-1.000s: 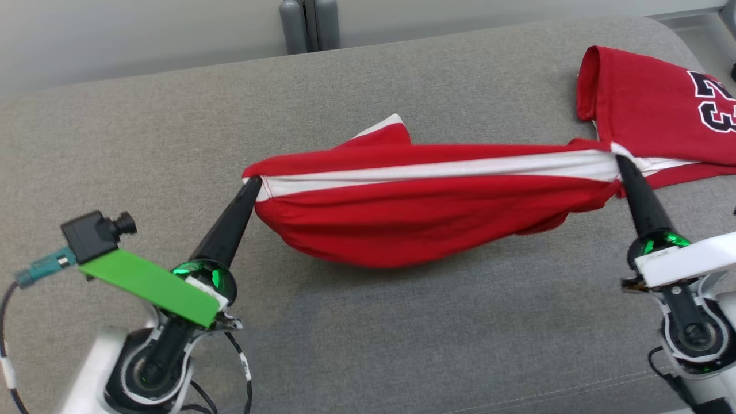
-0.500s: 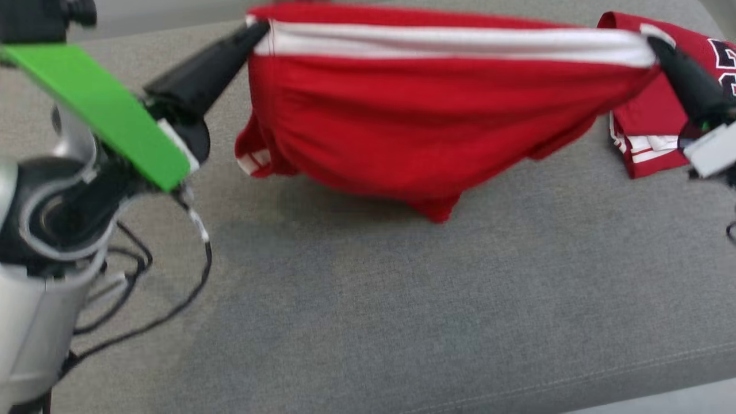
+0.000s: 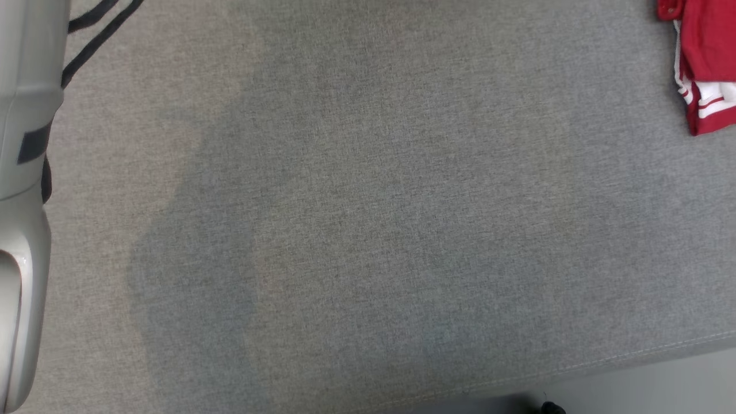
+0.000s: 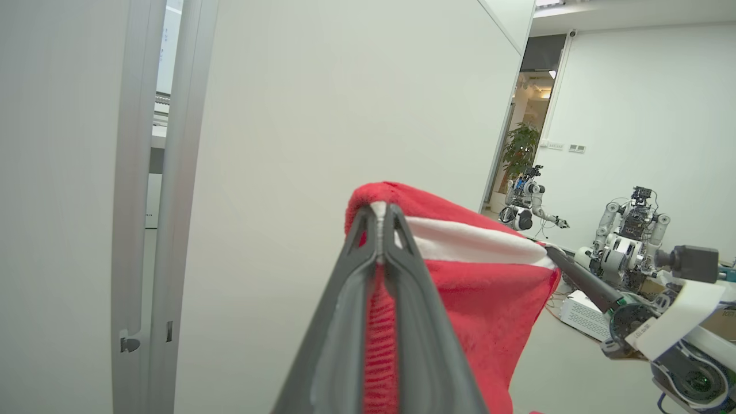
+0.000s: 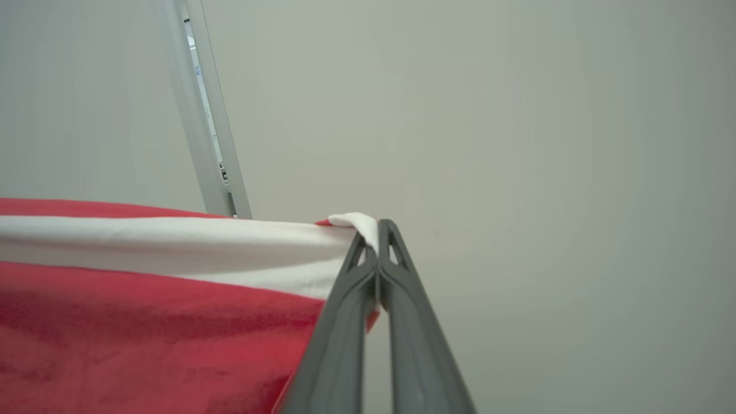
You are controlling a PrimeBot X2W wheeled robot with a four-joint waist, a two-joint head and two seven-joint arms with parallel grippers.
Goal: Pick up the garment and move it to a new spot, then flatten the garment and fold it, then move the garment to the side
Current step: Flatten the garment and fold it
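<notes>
Garment [image 4: 483,299]: red knit cloth edged with a broad white band [image 5: 172,244], held up in front of a pale wall [image 5: 517,144]; it occupied the lower centre of the left wrist view and the lower left of the right wrist view.
Left gripper [image 4: 380,210]: fingers pinched together on one end of the band, with red cloth trapped along the slit between them.
Right gripper [image 5: 378,225]: fingers likewise clamped on the opposite end, a small white fold peeping past the tips.
Long axis: ran along the band from one claw to the other, leaving the left claw toward the right of the left wrist view and the right claw toward the left of the right wrist view.
Deciding relation: band stretched nearly straight between the claws, the body of the cloth hanging below it; neither arm was nearer, each held a corner.
Texture: soft, faintly ribbed, sagging in shallow folds; judged limp and liable to bunch when lowered.
Landing area: grey cushion [image 3: 368,230] spread across the head view; a red-and-white cloth [image 3: 710,63] rested at its upper right.
Step judged: flattening under way, the garment swung up to be laid out flat.
</notes>
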